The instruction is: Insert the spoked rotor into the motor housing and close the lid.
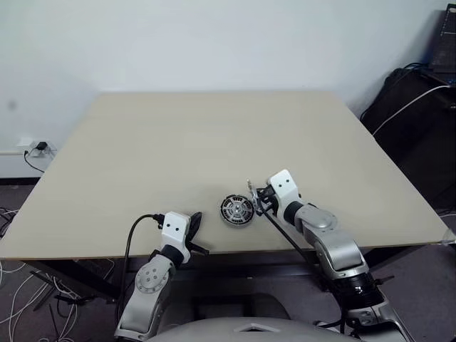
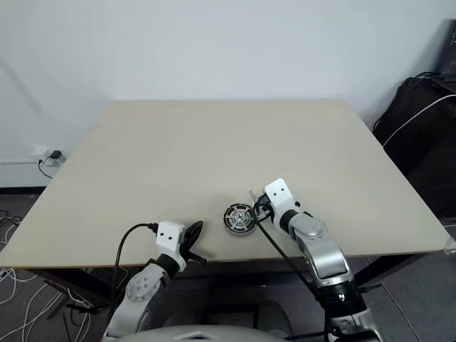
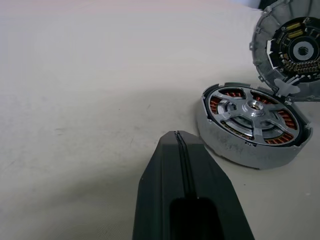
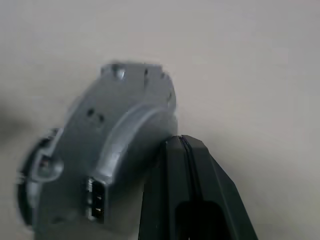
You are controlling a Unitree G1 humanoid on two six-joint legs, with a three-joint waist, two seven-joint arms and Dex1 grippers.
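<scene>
Rotor (image 3: 254, 111) already seated in housing (image 3: 240, 150), lower centre. Lid (image 3: 287, 50) stands tilted on housing edge; right gripper (image 1: 258, 200) shut against it, gripping nothing. Left gripper (image 1: 194, 226) shut, empty. Risk: lid slips sideways, lands misaligned.

table (image 1: 214, 142): far part bare | near edge: motor housing (image 1: 236, 211)

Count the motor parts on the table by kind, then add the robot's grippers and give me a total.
motor housing: 1
spoked rotor, seated in the housing: 1
lid, tipped up beside the housing: 1
grippers: 2, left gripper and right gripper
Total: 5
</scene>
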